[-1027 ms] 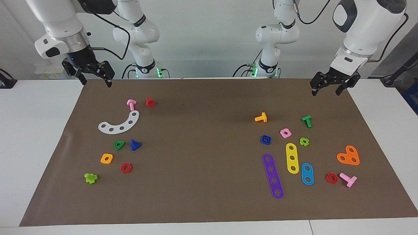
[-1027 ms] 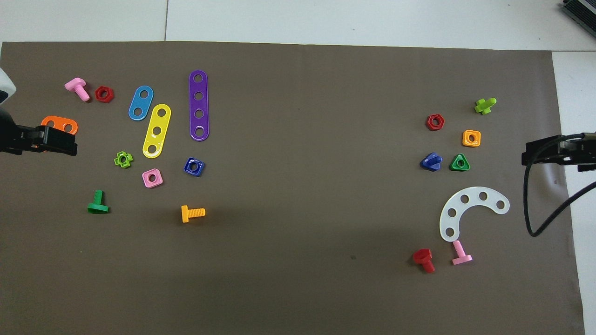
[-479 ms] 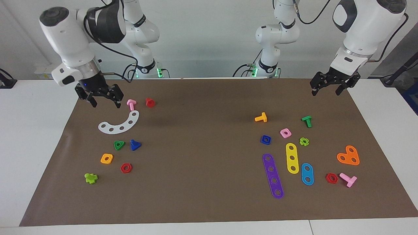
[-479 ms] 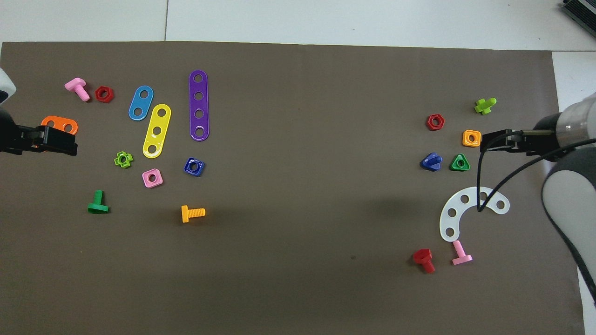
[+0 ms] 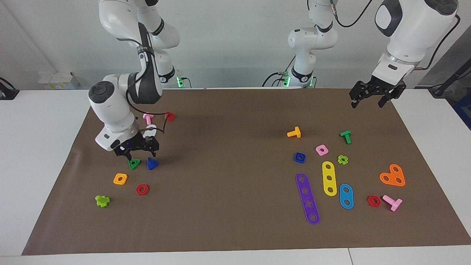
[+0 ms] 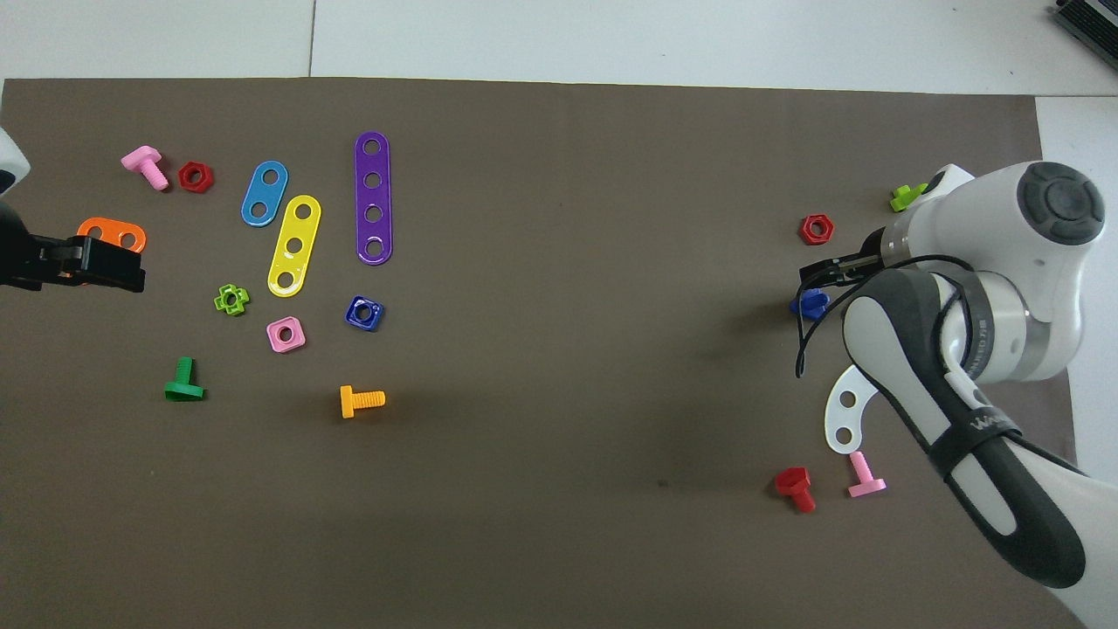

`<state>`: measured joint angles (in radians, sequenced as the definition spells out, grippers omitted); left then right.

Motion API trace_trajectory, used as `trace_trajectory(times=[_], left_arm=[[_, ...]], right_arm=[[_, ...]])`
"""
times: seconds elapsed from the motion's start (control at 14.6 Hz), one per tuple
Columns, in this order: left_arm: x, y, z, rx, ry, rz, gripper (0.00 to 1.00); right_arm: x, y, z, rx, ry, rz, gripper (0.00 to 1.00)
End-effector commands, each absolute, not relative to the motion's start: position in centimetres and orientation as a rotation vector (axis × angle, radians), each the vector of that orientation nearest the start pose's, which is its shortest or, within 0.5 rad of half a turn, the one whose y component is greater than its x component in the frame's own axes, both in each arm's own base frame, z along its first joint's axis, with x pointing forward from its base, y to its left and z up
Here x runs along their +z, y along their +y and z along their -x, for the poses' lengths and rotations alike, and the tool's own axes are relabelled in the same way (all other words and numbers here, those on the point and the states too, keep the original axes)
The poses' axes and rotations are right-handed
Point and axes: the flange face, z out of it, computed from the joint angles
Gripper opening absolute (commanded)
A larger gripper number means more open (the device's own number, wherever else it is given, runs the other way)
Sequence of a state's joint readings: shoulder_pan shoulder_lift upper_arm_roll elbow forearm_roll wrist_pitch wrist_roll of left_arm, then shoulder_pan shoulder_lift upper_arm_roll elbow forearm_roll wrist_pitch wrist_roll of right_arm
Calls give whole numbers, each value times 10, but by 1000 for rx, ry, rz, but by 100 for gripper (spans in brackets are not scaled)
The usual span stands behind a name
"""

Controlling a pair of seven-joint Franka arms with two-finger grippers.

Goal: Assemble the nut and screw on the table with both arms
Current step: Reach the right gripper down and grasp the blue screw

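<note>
The dark-blue nut (image 5: 299,157) (image 6: 363,313) lies flat on the brown mat (image 5: 228,184) toward the left arm's end of the table. The dark-blue screw (image 5: 151,163) (image 6: 808,304) lies toward the right arm's end, beside a green triangular nut (image 5: 134,163). My right gripper (image 5: 141,152) (image 6: 825,275) hangs open, low over the screw and the green nut, holding nothing; in the overhead view the arm covers part of the screw. My left gripper (image 5: 368,103) (image 6: 122,266) waits open and empty high above its end of the mat.
Around the screw lie an orange square nut (image 5: 120,179), a red hex nut (image 5: 142,189), a lime piece (image 5: 102,201), a white curved strip (image 6: 843,411), and pink and red screws. Near the nut lie a pink square nut (image 5: 321,149), an orange screw (image 5: 294,133) and coloured strips.
My right arm has swung down from high above its end of the mat to low over the blue screw and green nut. The left arm has not moved.
</note>
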<state>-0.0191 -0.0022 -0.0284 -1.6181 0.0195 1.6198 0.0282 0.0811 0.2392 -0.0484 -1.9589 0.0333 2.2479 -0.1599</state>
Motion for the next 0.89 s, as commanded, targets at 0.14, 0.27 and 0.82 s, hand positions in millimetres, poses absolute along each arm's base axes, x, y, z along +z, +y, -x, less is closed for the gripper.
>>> trace_trajectory(times=[0.14,0.27,0.82], left_arm=[[609,-22,-547,-5,129,3104,100],[609,-22,-547,-5,129,3104,100],[609,-21,-547,-5,126,3106,100]], right_arm=[[330,21,-601,-66,-390,3085,94],[321,21,-600,-50,-401,3084,84],[304,21,-602,-46,-455,3078,46]])
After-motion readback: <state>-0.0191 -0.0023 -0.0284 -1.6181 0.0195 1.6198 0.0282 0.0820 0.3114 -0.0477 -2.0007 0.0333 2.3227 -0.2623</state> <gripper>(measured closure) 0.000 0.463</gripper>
